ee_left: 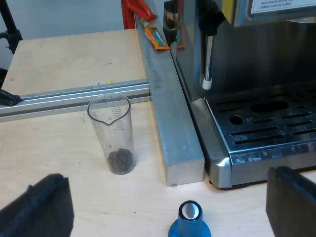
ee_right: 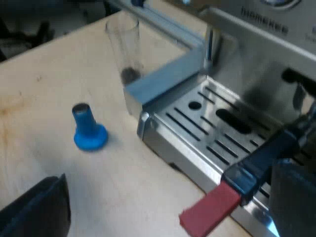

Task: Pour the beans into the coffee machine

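Left gripper, spread wide and empty, hovers over the tamper, facing the upright glass; right gripper, likewise spread, hangs by the red-ended handle.

**Robot's two arms poised with jaws wide over the bench**

The left gripper, a pair of blunt black fingers, hangs above the pale wooden bench, well in from its far edge. It is angled down toward the boards, with the fingers spread wide and closing on nothing. The right gripper, of the same build, hovers over the bench too, its black fingers also set far apart and gripping nothing.
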Motion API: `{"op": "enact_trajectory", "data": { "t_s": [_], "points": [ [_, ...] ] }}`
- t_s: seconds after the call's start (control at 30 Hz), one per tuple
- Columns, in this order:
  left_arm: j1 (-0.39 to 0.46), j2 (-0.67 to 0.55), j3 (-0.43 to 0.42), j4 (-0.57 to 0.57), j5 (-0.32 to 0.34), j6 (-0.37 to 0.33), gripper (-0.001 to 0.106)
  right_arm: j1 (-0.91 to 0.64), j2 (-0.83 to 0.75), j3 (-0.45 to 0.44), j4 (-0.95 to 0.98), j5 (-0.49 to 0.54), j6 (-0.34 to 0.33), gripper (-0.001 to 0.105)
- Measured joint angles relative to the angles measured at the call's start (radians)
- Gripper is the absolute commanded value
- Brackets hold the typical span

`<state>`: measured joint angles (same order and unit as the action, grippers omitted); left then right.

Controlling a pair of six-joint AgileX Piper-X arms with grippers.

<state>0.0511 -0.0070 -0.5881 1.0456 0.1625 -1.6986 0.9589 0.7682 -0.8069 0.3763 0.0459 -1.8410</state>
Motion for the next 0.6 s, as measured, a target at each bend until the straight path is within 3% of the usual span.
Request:
{"op": "enact_trajectory", "data": {
  "t_s": [0.5,0.6],
  "points": [
    [0.000,0.000,0.000,-0.049,0.000,0.002,0.081,0.000,0.018,0.000,-0.074,0.004,0.016,0.082],
    [0.000,0.000,0.000,-0.053,-0.033,0.002,0.081,0.000,0.018,0.000,-0.074,0.004,0.016,0.082]
  ]
}}
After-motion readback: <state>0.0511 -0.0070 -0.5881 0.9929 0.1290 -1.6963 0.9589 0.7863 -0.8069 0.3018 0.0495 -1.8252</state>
